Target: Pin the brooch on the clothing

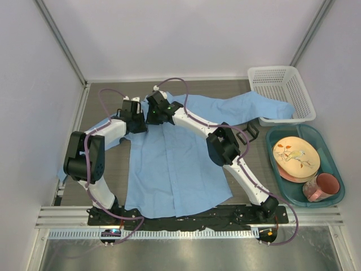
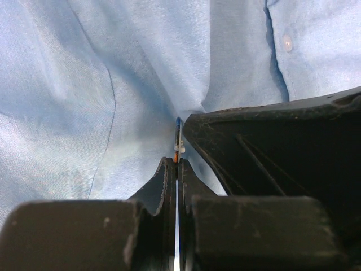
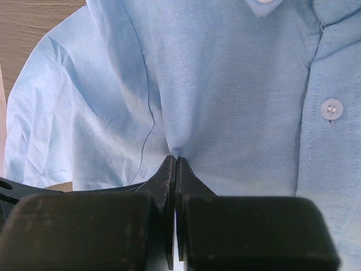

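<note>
The light blue shirt lies flat on the table, collar at the far end. Both grippers meet on its upper left chest. My left gripper is shut on the brooch, seen edge-on as a thin orange sliver with a white bit, its tip pressed into a puckered fold of the shirt. My left gripper sits right beside the right arm's black body. My right gripper is shut on a small pinch of shirt fabric; its jaws are closed at the pucker.
A white mesh basket stands at the back right, one sleeve lying against it. A teal tub at the right holds a plate and a pink mug. A shirt button lies right of the pinch. White walls enclose the table.
</note>
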Motion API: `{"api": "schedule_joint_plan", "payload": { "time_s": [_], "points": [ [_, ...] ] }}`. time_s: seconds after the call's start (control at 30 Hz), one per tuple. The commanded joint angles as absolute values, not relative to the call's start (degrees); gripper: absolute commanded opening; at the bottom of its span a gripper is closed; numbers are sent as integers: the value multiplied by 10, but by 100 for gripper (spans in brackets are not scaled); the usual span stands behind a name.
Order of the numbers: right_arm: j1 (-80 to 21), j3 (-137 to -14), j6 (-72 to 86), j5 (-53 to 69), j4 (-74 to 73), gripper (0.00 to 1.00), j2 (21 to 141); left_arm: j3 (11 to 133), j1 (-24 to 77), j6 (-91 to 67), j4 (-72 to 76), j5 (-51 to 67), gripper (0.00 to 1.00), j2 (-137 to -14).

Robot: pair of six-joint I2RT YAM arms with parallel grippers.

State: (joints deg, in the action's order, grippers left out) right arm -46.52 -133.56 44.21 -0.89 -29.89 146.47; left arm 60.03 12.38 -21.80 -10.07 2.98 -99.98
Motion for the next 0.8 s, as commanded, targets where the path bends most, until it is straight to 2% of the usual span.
{"api": "schedule_joint_plan", "payload": {
  "time_s": [0.0, 0.77],
  "points": [
    [-475, -1351, 461, 12, -290, 1, 1408, 629, 134, -211, -103, 27, 0, -1005],
    [-477, -1324, 438, -18, -296, 1, 1420, 571, 127, -243, -30, 88, 0, -911]
  ]
}}
